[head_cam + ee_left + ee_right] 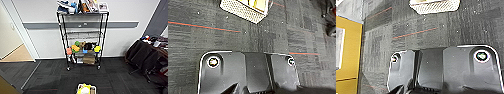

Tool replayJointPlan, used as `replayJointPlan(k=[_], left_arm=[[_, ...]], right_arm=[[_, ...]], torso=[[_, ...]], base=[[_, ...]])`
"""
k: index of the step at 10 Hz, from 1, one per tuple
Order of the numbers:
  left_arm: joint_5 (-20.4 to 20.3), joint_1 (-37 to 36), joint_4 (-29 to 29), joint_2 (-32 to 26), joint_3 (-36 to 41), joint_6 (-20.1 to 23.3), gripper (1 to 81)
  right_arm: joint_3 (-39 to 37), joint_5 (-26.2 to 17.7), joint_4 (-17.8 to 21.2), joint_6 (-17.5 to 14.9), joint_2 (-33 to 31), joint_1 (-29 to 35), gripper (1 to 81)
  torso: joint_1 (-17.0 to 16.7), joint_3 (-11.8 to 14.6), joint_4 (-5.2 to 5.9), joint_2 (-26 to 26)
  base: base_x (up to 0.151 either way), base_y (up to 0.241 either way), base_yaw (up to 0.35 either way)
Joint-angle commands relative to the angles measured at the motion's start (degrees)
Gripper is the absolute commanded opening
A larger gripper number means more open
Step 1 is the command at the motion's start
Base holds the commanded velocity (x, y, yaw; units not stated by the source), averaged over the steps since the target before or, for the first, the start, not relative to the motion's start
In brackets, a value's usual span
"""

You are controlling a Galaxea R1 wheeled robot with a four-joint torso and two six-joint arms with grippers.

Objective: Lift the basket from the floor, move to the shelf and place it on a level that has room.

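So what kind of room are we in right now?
Probably an office: grey carpet tiles, a black wire rack of books and toys against a plain wall, and dark office chairs by a cluttered desk at the right.

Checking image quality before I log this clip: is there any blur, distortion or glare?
Head view: soft overall, the shelf posts lean from wide-angle distortion, and the basket is cut by the frame edge. Left wrist view: the carpet floor is blurry, no glare. Right wrist view: same soft blur, even lighting.

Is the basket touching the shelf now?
Apart. In the head view, the basket sits on the floor, with a wide stretch of carpet between it and the shelf.
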Motion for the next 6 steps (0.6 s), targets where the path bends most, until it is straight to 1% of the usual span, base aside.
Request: replayJointPlan(k=[1,6], left_arm=[[2.6,-3.1,0.0,-1.2,1.1,-0.1,81.1],[2.6,-3.1,0.1,-0.8,0.8,-0.1,81.1]], right_arm=[[0.8,-2.6,-0.4,0.0,-1.0,3.4,81.1],[0.3,-2.5,-0.3,0.1,-0.6,2.5,81.1]], torso=[[0.0,0.0,0.0,0.0],[0.0,0.0,0.0,0.0]], base=[[0.103,0.0,0.0],[0.103,0.0,0.0]])
